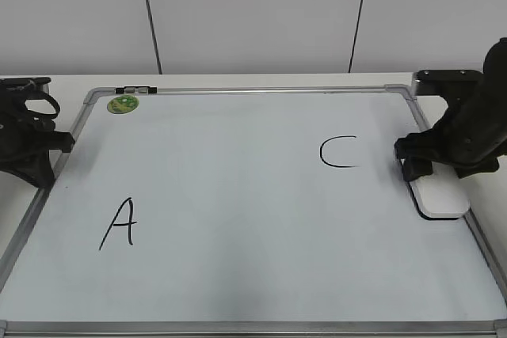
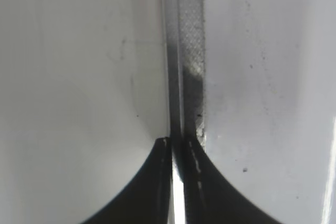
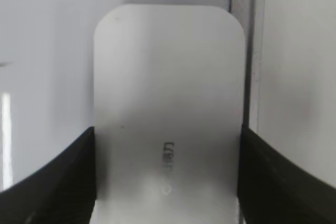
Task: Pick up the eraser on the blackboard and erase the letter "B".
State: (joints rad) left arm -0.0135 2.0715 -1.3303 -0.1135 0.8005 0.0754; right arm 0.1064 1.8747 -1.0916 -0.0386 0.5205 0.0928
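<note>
The white eraser [image 1: 440, 195] lies flat on the blackboard [image 1: 238, 172], against its right frame. My right gripper [image 1: 417, 168] sits down over the eraser. In the right wrist view its two dark fingers [image 3: 168, 182] press against both long sides of the eraser [image 3: 168, 77], whose grey lettering faces up. No letter "B" shows anywhere on the board; only a black "A" [image 1: 119, 223] and a black "C" [image 1: 337, 153] are there. My left gripper [image 1: 62, 142] is shut and empty over the board's left frame [image 2: 184, 51].
A round green sticker [image 1: 123, 104] is at the board's far left corner. The board fills most of the white table. A pale panelled wall stands behind it. The board's right frame [image 3: 247, 51] runs right beside the eraser.
</note>
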